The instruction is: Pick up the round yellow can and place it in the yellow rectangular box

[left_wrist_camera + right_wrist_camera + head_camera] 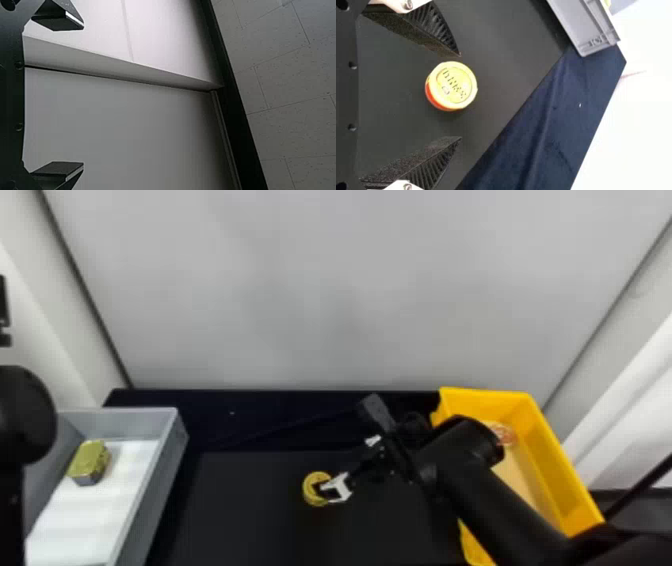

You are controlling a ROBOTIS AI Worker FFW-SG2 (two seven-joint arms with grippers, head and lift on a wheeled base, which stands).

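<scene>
The round yellow can point(308, 489) stands on the black table, and one finger of my right gripper point(345, 450) overlaps its right side in the head view. From the right wrist, the can point(453, 85) shows its yellow lid and a red-orange side, between the two spread fingers of the right gripper point(460, 96), with a gap on either side. The yellow rectangular box point(560, 455) is at the right, partly behind the right arm. My left arm point(25, 415) is parked at the far left; its left gripper point(82, 97) stands open before a pale wall.
A grey bin point(165, 455) on the left holds a white liner and a yellow-green tin point(91, 460). Inside the yellow box lies a clear and reddish item point(502, 434). A pale grey wall point(325, 290) rises behind the table.
</scene>
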